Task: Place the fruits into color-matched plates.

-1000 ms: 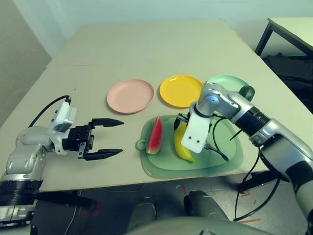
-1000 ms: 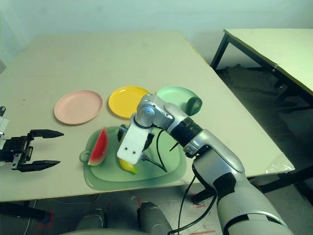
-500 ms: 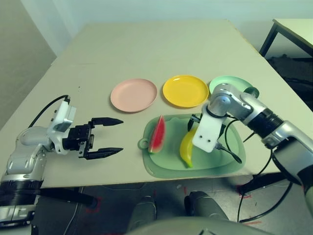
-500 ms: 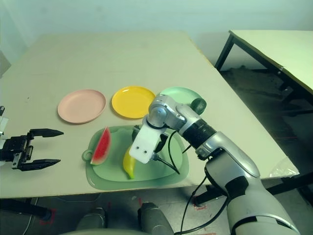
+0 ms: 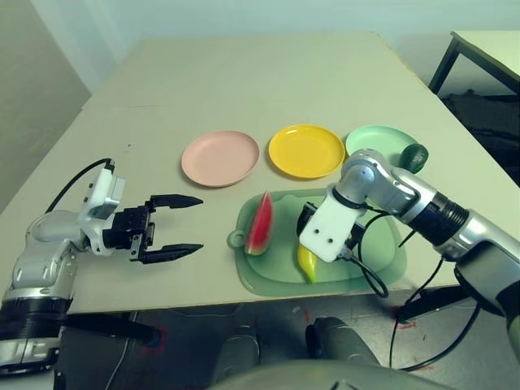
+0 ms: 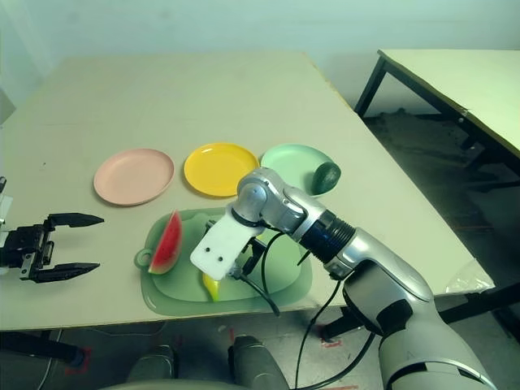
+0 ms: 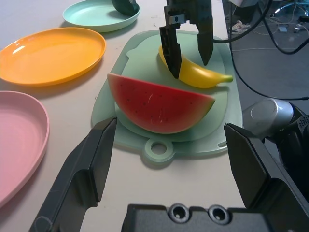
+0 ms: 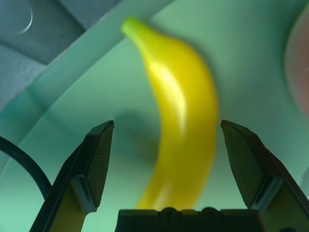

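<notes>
The yellow banana point(image 8: 181, 125) lies on a large green mat point(image 5: 374, 252). My right gripper point(image 7: 190, 66) stands open over it, one finger on each side. The red watermelon wedge point(image 5: 260, 223) stands on the mat's left part. Behind the mat sit the pink plate point(image 5: 219, 158), yellow plate point(image 5: 306, 150) and mint green plate point(image 5: 372, 140) in a row. The dark green avocado point(image 5: 413, 156) rests at the green plate's right edge. Well left of the mat, my left gripper point(image 5: 199, 224) hovers open with nothing in it, pointing at the watermelon.
The table's front edge runs just below the mat. Black cables point(image 5: 370, 272) loop from my right wrist over the mat. Another table point(image 6: 455, 81) stands off to the right. Bare tabletop stretches beyond the plates.
My right gripper has moved level toward the front of the mat, and its fingers now straddle the banana, which my wrist mostly hides in the head views. The left arm has stayed put.
</notes>
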